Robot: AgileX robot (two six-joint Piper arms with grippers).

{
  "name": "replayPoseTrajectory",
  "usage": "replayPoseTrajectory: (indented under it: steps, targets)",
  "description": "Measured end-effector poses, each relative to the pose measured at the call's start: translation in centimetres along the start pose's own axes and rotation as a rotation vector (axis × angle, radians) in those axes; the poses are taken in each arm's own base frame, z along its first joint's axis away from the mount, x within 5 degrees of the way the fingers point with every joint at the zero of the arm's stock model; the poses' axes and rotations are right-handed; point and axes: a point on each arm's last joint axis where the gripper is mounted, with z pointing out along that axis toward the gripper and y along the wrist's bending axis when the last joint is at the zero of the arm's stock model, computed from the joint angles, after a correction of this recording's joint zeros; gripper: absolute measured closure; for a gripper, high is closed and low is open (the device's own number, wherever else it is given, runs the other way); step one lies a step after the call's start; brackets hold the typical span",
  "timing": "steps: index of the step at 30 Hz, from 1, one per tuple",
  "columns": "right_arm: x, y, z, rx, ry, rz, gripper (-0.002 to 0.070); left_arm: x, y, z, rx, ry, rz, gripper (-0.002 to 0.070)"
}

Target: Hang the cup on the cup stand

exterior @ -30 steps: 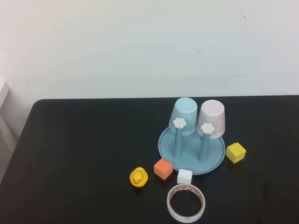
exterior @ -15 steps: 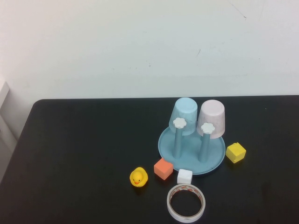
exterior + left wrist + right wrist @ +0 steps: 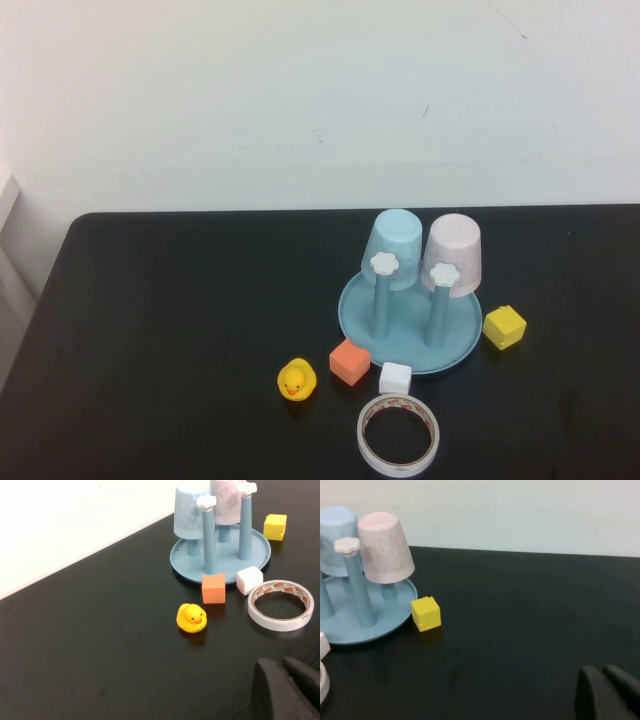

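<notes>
The pink cup [image 3: 454, 254] hangs upside down on a rear peg of the cup stand [image 3: 410, 340], at about 1 o'clock from the tabletop's [image 3: 180, 330] middle, just beside a light blue cup [image 3: 393, 247] hung the same way. Both pincers sit back high over the tabletop, the left pincer [image 3: 287, 690] and the right pincer [image 3: 606, 692] each clenched on nothing.
</notes>
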Motion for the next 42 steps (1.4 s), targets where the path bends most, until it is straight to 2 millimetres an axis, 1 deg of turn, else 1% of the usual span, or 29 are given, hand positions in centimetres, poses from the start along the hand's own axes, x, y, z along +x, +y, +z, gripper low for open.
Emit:
replayPoseTrajectory:
  steps: [26,29,31,35,37,40,42]
  targets:
    - [0.0,0.0,0.0,-0.005,-0.001,0.011,0.0678,0.0,0.0,0.0,0.000,0.000,0.000,0.0676]
    - [0.0,0.0,0.0,-0.005,-0.001,0.011,0.0678,0.7,0.0,0.4,-0.009,-0.001,0.000,0.0676]
    - [0.0,0.0,0.0,-0.005,-0.001,0.011,0.0678,1.4,0.2,0.7,-0.044,-0.017,-0.001,0.0676]
    - [0.0,0.0,0.0,-0.005,-0.001,0.013,0.0678,2.5,1.3,1.2,-0.232,-0.109,-0.012,0.0676]
    - [0.0,0.0,0.0,-0.005,-0.001,0.013,0.0678,2.7,1.9,0.9,-0.342,-0.154,-0.045,0.0676]
    - [0.0,0.0,0.0,-0.005,-0.001,0.013,0.0678,2.4,2.7,0.3,-0.476,-0.217,-0.103,0.0676]
    - [0.0,0.0,0.0,-0.005,-0.001,0.015,0.0678,2.5,3.1,-0.1,-0.560,-0.228,-0.140,0.0676]
